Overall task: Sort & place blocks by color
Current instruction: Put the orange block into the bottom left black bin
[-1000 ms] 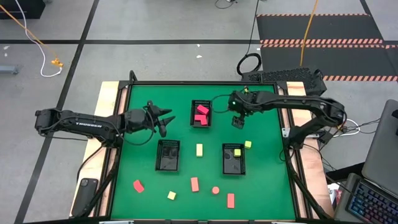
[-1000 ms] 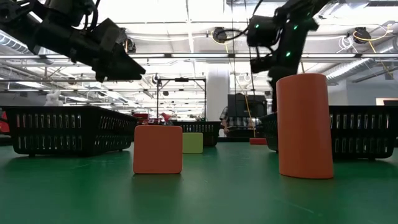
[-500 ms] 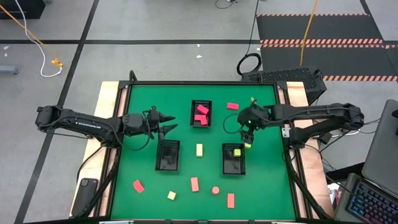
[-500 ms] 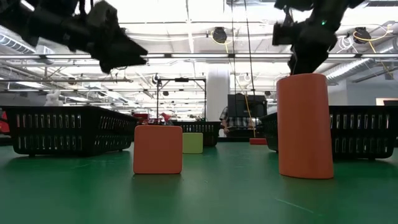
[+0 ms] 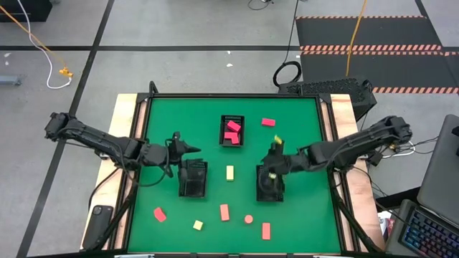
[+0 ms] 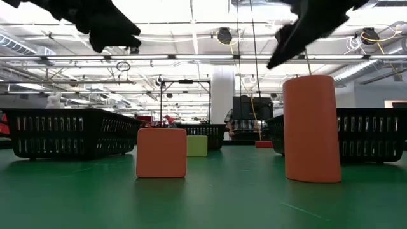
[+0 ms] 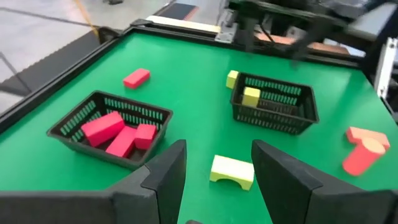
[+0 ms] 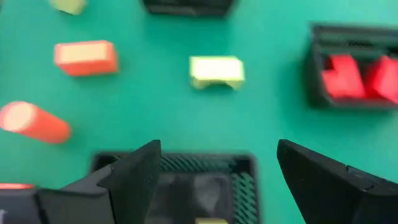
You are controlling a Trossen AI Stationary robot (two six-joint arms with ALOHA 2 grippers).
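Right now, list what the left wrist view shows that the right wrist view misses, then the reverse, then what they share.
Only the left wrist view: a loose red block lying on the mat outside any tray.
Only the right wrist view: a third black tray, cut off by the picture's edge, and a pale yellow block.
Both: the tray of red blocks, the yellow arch block on the open mat, the tray holding a yellow block, the salmon bar and the round block.
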